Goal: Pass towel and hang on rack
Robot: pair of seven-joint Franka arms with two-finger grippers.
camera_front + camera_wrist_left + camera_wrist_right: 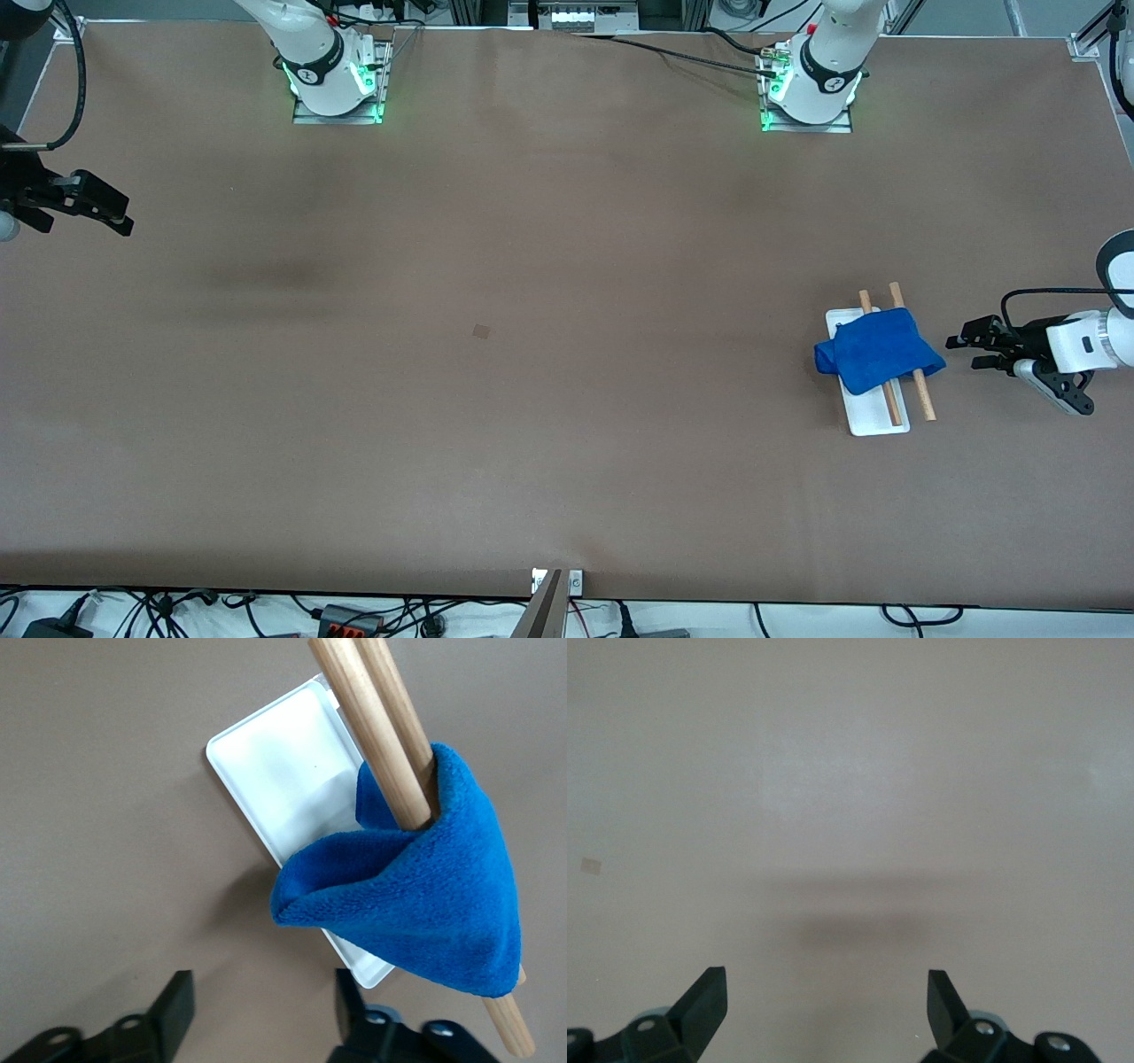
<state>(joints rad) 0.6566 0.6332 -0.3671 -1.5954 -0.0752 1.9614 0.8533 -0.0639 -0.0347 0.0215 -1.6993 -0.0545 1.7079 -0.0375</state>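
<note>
The blue towel [877,359] [425,895] hangs folded over the two wooden rods [924,399] [372,718] of the rack [873,421], whose white tray base [292,771] lies on the table at the left arm's end. My left gripper [966,352] [264,997] is open with nothing between its fingers. It sits just beside the rack, a short gap from the towel's hanging edge, on the side toward the table's end. My right gripper [127,217] [827,992] waits open and empty over the right arm's end of the table.
A small brown square patch [481,330] [591,865] marks the middle of the brown table. The arm bases [337,75] [811,84] stand along the table edge farthest from the front camera. Cables lie off the table's near edge.
</note>
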